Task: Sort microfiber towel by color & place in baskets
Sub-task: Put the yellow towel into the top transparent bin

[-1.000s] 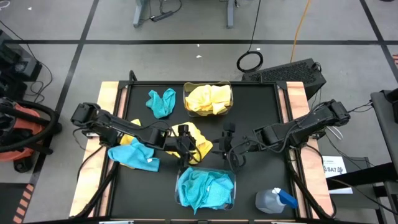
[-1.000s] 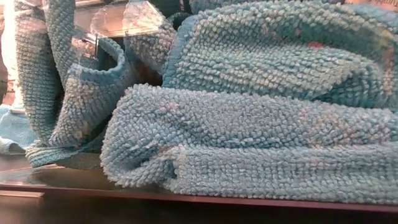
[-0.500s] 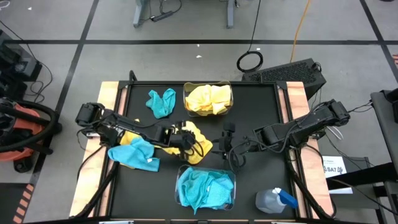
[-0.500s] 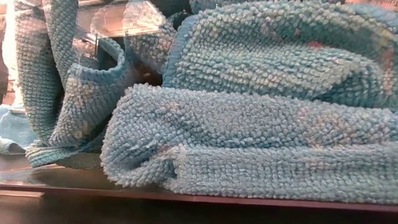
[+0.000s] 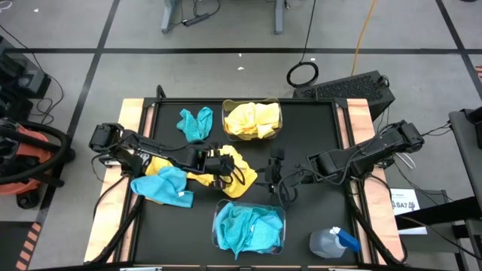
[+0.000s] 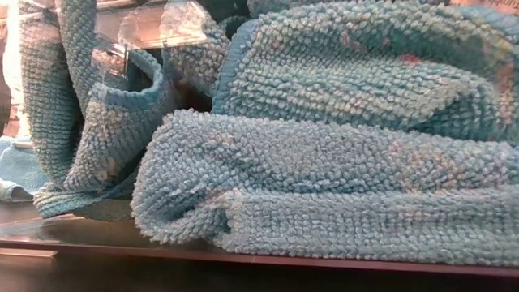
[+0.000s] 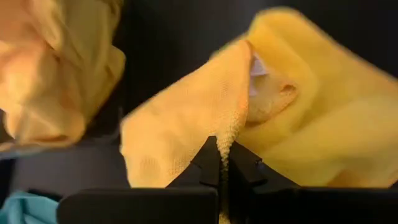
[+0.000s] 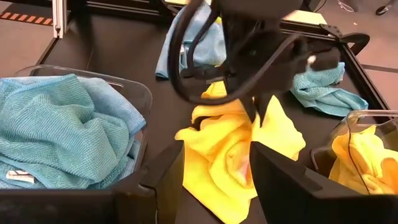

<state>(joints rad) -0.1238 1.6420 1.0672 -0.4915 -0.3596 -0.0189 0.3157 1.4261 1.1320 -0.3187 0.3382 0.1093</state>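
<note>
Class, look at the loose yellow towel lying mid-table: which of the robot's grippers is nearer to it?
Left. The left gripper is shut on the yellow towel itself; the right gripper hangs just beside it, empty.

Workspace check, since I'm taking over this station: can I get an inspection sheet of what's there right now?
Surface: black table top with wooden side rails.
Job's things: far basket holds yellow towels; near basket holds turquoise ones. Loose: yellow towel mid-table, turquoise towel at the far left, turquoise towel at the near left.
Clutter: spray bottle at the near right corner.
Grippers: left hand shut on the loose yellow towel's edge; right hand open, just right of that towel.
Cables: looped on the left arm's wrist; yellow cable on the floor.
Surroundings: grey floor, vacuum at left.
</note>
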